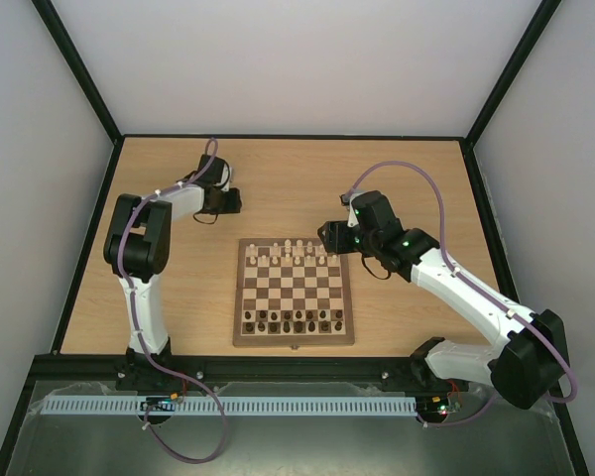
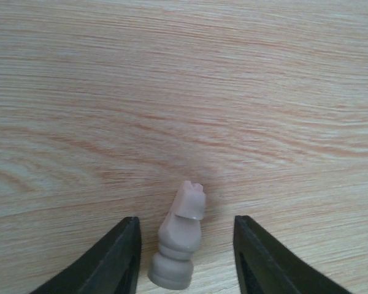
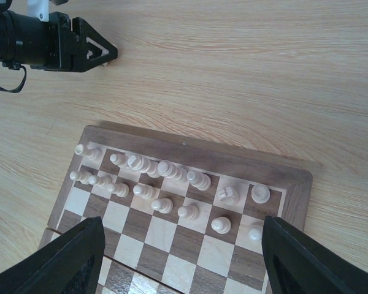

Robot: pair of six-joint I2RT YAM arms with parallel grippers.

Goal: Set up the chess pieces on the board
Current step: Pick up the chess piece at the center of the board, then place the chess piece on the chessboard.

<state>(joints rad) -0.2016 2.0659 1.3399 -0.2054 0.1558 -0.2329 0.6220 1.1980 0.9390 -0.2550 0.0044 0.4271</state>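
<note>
The chess pieces (image 1: 294,255) are recorded on the board (image 1: 295,288): pale rows far, dark rows near. One pale knight (image 2: 179,242) lies on its side on the tabletop (image 2: 184,92) between the parted, non-touching fingers of the left gripper (image 1: 230,201). The right gripper (image 3: 183,223) is spread wide above the pale rows.

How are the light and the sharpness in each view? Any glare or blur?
Top external: even, soft light, no glare; the board is clear but small. Left wrist: the cream knight is slightly soft with a faint shadow, the left fingers dark. Right wrist: the cream pieces are sharp, the right fingers dark and soft-edged.
</note>
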